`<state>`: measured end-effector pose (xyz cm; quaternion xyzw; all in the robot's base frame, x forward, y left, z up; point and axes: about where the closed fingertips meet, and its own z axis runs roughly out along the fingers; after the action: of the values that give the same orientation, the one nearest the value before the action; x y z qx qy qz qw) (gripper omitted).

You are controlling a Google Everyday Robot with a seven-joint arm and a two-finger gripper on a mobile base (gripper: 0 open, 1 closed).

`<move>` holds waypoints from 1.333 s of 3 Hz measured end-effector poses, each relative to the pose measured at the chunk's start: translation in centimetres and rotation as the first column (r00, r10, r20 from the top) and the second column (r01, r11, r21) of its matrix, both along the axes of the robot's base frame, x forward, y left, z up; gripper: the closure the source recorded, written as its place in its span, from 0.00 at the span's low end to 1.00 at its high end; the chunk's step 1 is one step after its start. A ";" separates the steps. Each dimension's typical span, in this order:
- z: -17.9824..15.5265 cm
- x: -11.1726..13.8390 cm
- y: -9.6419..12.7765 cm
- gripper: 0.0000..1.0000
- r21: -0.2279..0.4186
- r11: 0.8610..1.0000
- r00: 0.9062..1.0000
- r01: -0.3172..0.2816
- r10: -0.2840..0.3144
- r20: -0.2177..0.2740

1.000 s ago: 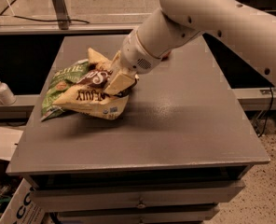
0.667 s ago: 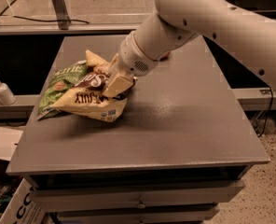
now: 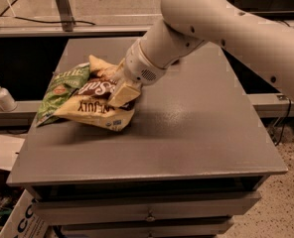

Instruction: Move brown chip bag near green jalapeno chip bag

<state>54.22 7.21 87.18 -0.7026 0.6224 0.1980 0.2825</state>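
1. Gripper, a cream-coloured two-finger pincer on the end of a thick white robot arm, sits low over the left half of a flat grey metal table, with the arm reaching in from the upper right.
2. One flat finger lies slantwise across the dark middle of a large crinkly brown chip bag with cream-yellow ends. The other finger is hidden behind the bunched foil, but the pincer is opening to release the bag, though the far side of the grip cannot be seen.
3. Around the pincer the bag is crumpled. White "Sal" lettering shows on its brown centre, and dark "JULY" lettering, upside down in this view, on the cream end nearest the camera.
4. Its near end rests on the tabletop, while the far cream end points up and away, just left of the wrist.
5. Directly to the left lies a flatter green jalapeno chip bag with white lettering and a small orange-red emblem. The brown bag touches it and overlaps its right edge, and both bags lie near the table's left side.
6. Off the table to the left, a small white pump bottle stands on a lower ledge, and an opened cardboard box sits beneath it.
7. Under the tabletop are grey drawer fronts.
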 end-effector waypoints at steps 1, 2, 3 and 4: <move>-0.2 0.0 -0.2 0.00 -0.006 1.000 1.000 0.001 -0.001 -0.001; -0.2 0.0 -0.3 0.00 -0.002 1.000 1.000 0.002 -0.002 -0.002; 1.1 0.0 -1.5 0.00 0.053 0.998 1.000 0.027 -0.028 0.005; 2.1 -0.1 -3.8 0.00 0.156 0.986 0.998 0.065 -0.066 -0.004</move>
<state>54.11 3.42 89.24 -0.6575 0.6275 0.2364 0.3435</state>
